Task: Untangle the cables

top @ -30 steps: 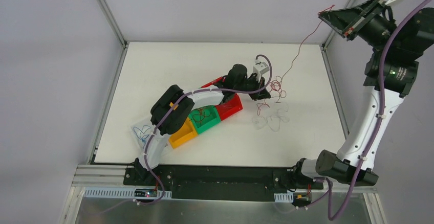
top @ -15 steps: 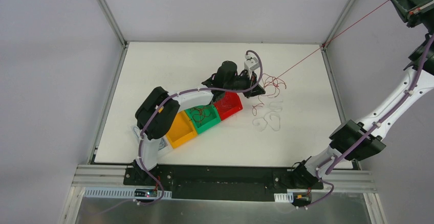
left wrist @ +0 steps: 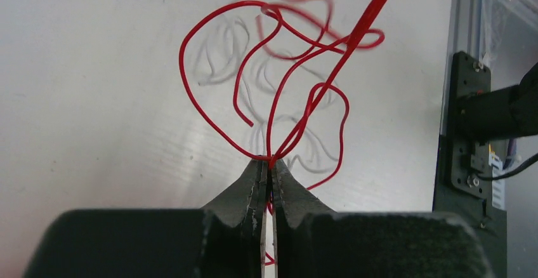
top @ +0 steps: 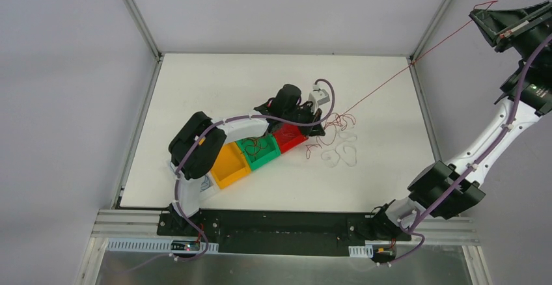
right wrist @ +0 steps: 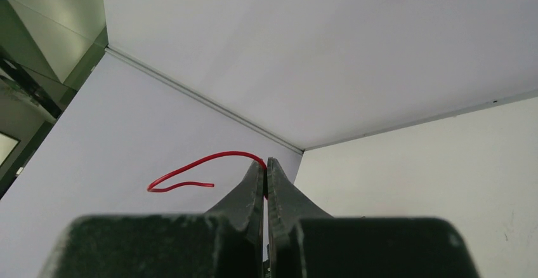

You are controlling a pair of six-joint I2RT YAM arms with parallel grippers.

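Observation:
A tangle of bright red cables (top: 338,122) lies on the white table beside loose white cables (top: 344,153). My left gripper (top: 323,123) is low over the tangle's left side. In the left wrist view it (left wrist: 268,161) is shut on several red strands (left wrist: 288,87) that loop out ahead of it. One red cable (top: 403,71) runs taut from the tangle up to my right gripper (top: 480,17), raised high past the table's far right corner. The right gripper (right wrist: 265,162) is shut on that cable, and its short free end (right wrist: 190,167) curls to the left.
Yellow (top: 229,166), green (top: 260,149) and red (top: 288,136) bins stand in a row under the left forearm; the green one holds dark red wire. The metal frame post (top: 426,34) stands at the far right corner. A black bracket (left wrist: 472,125) shows at the table's edge.
The right gripper has swung out to the right, drawing one red cable straight and taut. The left gripper has shifted left toward the bins, dragging the red tangle with it.

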